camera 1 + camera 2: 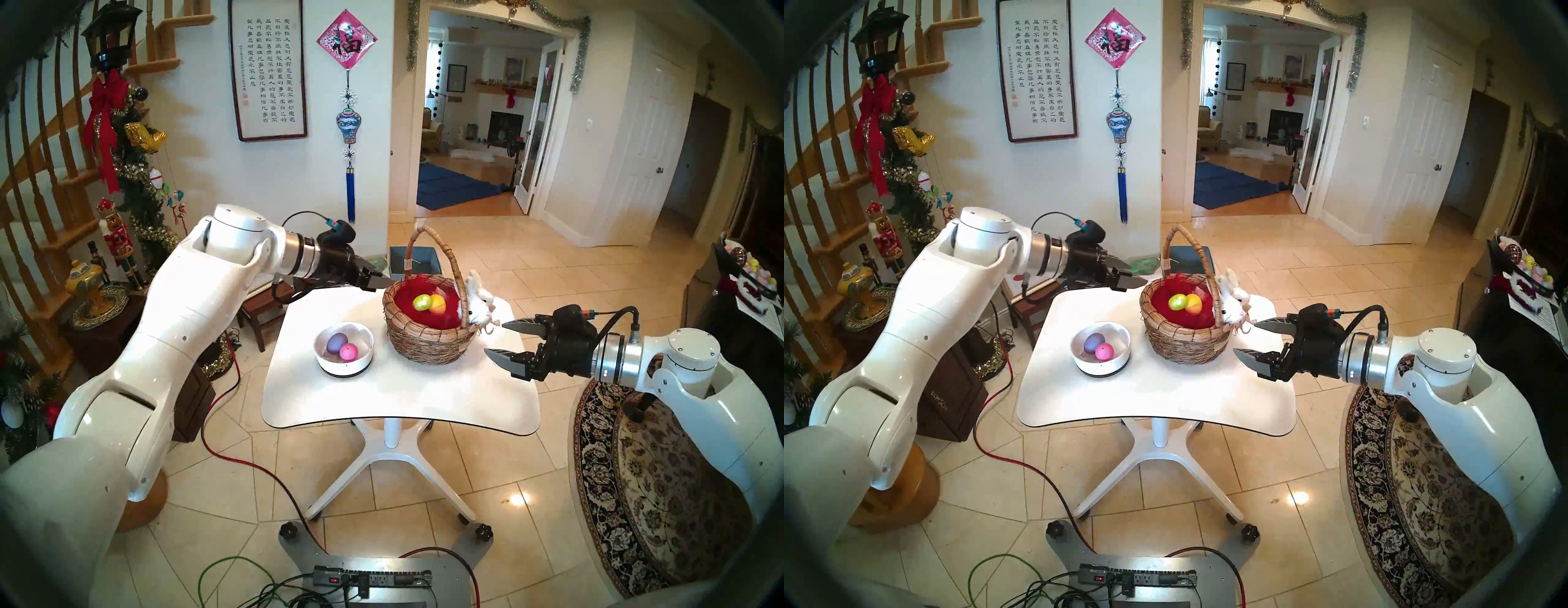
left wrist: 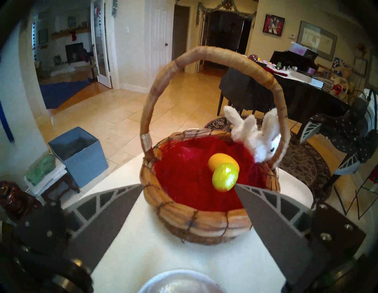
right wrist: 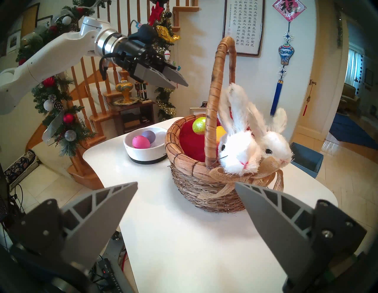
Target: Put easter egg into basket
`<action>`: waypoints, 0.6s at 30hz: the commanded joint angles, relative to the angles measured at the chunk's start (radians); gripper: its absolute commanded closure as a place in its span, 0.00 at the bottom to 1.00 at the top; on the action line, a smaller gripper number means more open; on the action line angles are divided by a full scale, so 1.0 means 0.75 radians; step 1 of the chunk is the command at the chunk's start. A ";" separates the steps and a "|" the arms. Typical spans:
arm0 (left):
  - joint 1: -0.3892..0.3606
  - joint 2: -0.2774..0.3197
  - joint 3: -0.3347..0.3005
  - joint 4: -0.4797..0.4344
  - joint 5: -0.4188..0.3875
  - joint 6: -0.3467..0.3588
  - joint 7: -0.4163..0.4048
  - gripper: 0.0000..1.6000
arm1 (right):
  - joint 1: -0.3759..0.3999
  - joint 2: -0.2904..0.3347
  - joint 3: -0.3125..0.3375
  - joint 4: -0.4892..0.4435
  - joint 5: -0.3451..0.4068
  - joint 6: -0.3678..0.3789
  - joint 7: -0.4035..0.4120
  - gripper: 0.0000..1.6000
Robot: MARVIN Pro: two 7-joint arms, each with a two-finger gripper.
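The wicker basket (image 1: pixel 424 348) with its tall handle, red lining and white plush bunnies (image 1: pixel 479 303) stands at the back middle of the white table (image 1: pixel 403 403). A yellow-green egg (image 1: pixel 422 302) and an orange egg (image 1: pixel 438 305) lie inside it. A white bowl (image 1: pixel 365 337) to its left holds a purple egg (image 1: pixel 336 343) and a pink egg (image 1: pixel 348 352). My left gripper (image 1: pixel 384 282) is open and empty, well above the basket's rim, at its left side; its wrist view (image 2: pixel 188 184) looks into the basket. My right gripper (image 1: pixel 494 339) is open and empty, just right of the basket, near the bunnies.
A blue box (image 1: pixel 413 259) stands on the floor behind the table. A wooden side table (image 1: pixel 263 303) is at the table's back left. A dark piano at the far right carries a container of pastel eggs (image 1: pixel 753 271). A patterned rug (image 1: pixel 662 509) lies under my right arm.
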 commanded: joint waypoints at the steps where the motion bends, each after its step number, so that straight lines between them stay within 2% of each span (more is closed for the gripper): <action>1: 0.117 0.117 -0.065 -0.068 0.012 0.032 -0.046 0.00 | 0.005 0.003 0.010 -0.001 0.001 -0.002 -0.001 0.00; 2: 0.182 0.182 -0.078 -0.141 -0.013 0.035 -0.031 0.00 | 0.005 0.003 0.010 -0.001 0.001 -0.002 -0.001 0.00; 3: 0.168 0.164 -0.085 -0.115 0.012 0.042 -0.047 0.00 | 0.005 0.003 0.010 -0.001 0.001 -0.002 -0.001 0.00; 4: 0.215 0.204 -0.091 -0.171 -0.012 0.036 -0.030 0.00 | 0.005 0.003 0.010 -0.001 0.001 -0.003 -0.002 0.00; 9: 0.279 0.250 -0.108 -0.225 -0.024 0.042 -0.021 0.01 | 0.004 0.003 0.011 -0.001 0.001 -0.003 -0.002 0.00; 11: 0.341 0.258 -0.153 -0.278 -0.020 0.043 -0.001 0.01 | 0.004 0.003 0.011 -0.002 0.001 -0.003 -0.002 0.00; 12: 0.322 0.277 -0.122 -0.267 -0.034 0.046 -0.003 0.01 | 0.004 0.003 0.011 -0.002 0.001 -0.003 -0.002 0.00; 14: 0.415 0.284 -0.188 -0.347 -0.035 0.048 0.028 0.02 | 0.003 0.003 0.012 -0.002 0.001 -0.003 -0.002 0.00; 16: 0.413 0.299 -0.173 -0.354 -0.049 0.051 0.036 0.02 | 0.003 0.003 0.012 -0.002 0.001 -0.003 -0.002 0.00; 17: 0.453 0.295 -0.207 -0.389 -0.042 0.050 0.050 0.02 | 0.003 0.003 0.012 -0.002 0.001 -0.003 -0.002 0.00; 18: 0.455 0.306 -0.198 -0.397 -0.048 0.048 0.057 0.02 | 0.003 0.003 0.012 -0.002 0.001 -0.003 -0.002 0.00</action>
